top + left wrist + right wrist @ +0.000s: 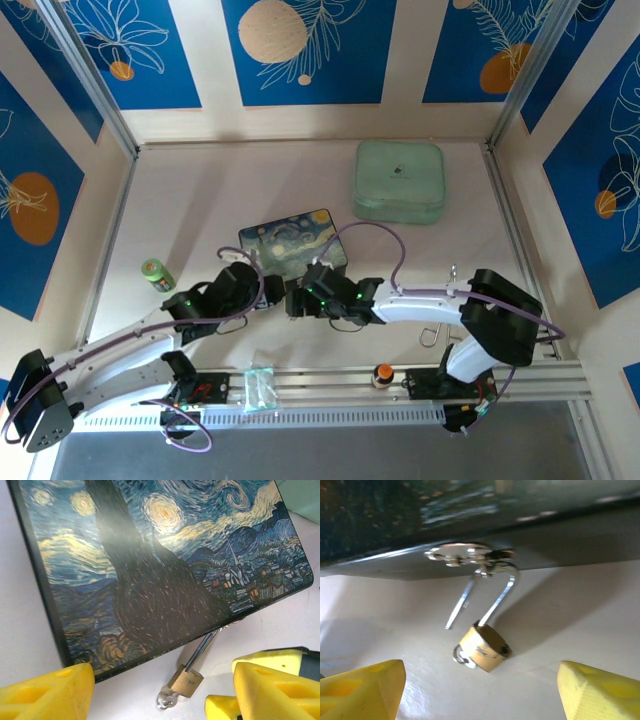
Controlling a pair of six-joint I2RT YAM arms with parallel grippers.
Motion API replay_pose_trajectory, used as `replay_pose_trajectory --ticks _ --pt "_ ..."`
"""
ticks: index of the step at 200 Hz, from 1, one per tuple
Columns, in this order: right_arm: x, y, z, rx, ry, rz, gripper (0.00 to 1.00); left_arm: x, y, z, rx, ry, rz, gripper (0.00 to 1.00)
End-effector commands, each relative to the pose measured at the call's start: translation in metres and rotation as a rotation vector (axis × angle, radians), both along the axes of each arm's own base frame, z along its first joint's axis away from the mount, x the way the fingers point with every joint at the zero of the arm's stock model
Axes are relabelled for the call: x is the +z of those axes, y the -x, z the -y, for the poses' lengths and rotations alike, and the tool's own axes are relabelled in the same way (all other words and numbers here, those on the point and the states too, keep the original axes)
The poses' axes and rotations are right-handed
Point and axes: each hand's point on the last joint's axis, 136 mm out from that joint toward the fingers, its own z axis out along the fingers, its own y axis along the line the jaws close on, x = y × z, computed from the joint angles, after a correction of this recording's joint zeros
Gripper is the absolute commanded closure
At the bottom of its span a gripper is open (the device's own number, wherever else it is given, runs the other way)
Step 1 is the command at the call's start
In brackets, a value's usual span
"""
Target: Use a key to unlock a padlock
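The tiny brass padlock (483, 647) hangs by its thin silver shackle (497, 602) from the hasp (465, 554) on the front of the starry-night box (150, 555). One shackle leg is out of the body, so the lock is open. The small silvery key (170, 699) sticks in the padlock (186, 681) at its bottom, with a little ring on it. My left gripper (155, 700) is open, its yellow fingers (45, 692) either side of lock and key, touching neither. My right gripper (480, 695) is open too, just short of the padlock. Both grippers meet at the box's front edge (285, 285).
A pale green lidded container (399, 181) sits at the back right. A small green can (157, 274) stands left of my left arm. A silver wire clip (430, 335) lies by the right arm. An orange-capped bottle (383, 375) and a clear packet (260, 388) rest on the front rail.
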Motion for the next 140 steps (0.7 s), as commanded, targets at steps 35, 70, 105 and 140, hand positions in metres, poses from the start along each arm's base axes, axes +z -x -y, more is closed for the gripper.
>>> replay_pose_trajectory --ticks 35,70,105,140 --pt "-0.027 0.001 -0.007 -0.063 0.069 -0.049 0.29 0.036 -0.013 -0.026 0.023 -0.042 0.070 0.24" --pt "-0.037 -0.001 -0.008 -0.076 0.098 -0.056 0.34 0.032 -0.019 -0.033 0.042 -0.040 0.070 0.24" --pt "-0.040 -0.008 -0.017 -0.062 0.105 -0.041 0.39 0.028 -0.022 -0.033 0.039 -0.054 0.068 0.24" --pt "-0.039 -0.010 -0.015 -0.077 0.105 -0.029 0.42 0.028 -0.023 -0.034 0.037 -0.067 0.072 0.24"
